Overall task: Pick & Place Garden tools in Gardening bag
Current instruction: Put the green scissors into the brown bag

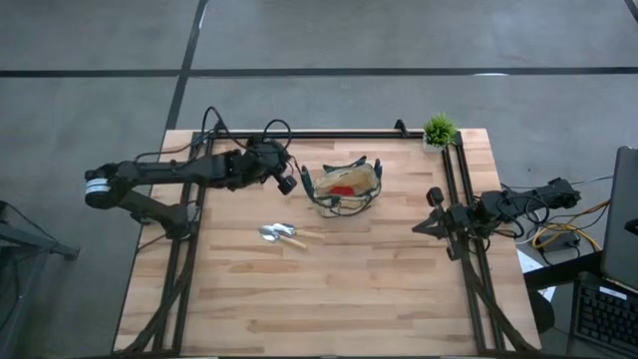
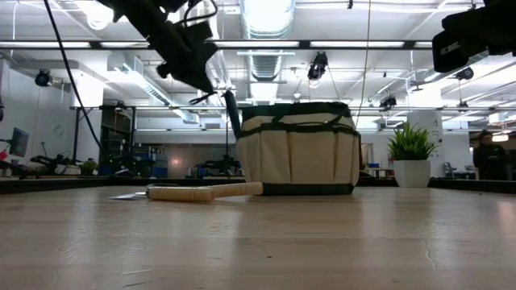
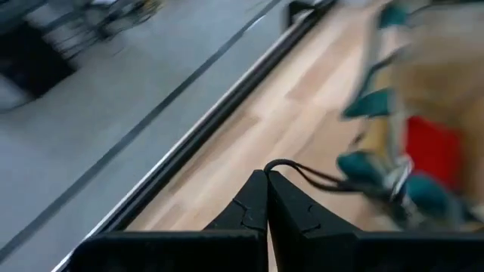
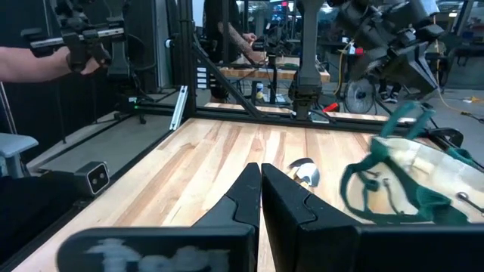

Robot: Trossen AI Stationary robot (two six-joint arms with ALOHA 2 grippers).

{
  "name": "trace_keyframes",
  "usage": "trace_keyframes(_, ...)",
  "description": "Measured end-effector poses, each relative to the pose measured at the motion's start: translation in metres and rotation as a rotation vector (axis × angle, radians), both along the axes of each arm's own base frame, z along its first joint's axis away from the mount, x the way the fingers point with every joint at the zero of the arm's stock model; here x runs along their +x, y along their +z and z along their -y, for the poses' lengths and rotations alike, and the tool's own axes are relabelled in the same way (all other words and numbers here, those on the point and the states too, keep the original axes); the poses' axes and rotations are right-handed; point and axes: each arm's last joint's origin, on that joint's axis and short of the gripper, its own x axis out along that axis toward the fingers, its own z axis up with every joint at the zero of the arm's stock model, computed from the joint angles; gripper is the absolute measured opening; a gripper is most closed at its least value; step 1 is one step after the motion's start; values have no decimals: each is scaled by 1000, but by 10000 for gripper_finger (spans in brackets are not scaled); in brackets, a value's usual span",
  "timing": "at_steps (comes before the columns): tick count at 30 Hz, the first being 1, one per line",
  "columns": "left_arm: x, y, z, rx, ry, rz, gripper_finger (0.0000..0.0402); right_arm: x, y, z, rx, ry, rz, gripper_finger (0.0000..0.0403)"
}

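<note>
The tan gardening bag (image 1: 344,189) with dark green trim stands on its base at the table's far middle, with a red rounded item (image 1: 342,186) inside. The trowel (image 1: 282,235) lies flat in front of it to the left. My left gripper (image 1: 291,182) hovers at the bag's left rim. It is shut on a slender dark cord of the bag (image 2: 232,113) that slants down to the rim. My right gripper (image 1: 417,229) is shut and empty, raised at the table's right side, pointing toward the bag (image 4: 408,181). My left gripper pinches a thin dark loop (image 3: 281,165) of the bag's cord between its two fingertips. The fingers come from the table's left, slanting downward. The bag's dark green strap slants up below the gripper, and its lower end (image 2: 239,130) is at the bag's left rim.
A small green potted plant (image 1: 439,130) stands at the far right corner. Black frame rails run along the table's far edge and down both sides. Bare wood lies in front of the trowel. A person's arm (image 4: 30,62) shows beyond the table.
</note>
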Motion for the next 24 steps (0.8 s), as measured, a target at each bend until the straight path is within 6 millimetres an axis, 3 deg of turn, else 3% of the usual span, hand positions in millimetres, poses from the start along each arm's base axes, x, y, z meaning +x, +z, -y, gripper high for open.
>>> trace_keyframes(3,-4,0,-3,2,65,-7,2,0,0,0,-1,0,0,8)
trace_keyframes(15,-8,0,7,-111,-19,28,23,0,0,0,0,0,-1,8)
trace_keyframes(24,-20,10,23,-83,-75,11,103,0,0,0,0,0,0,8)
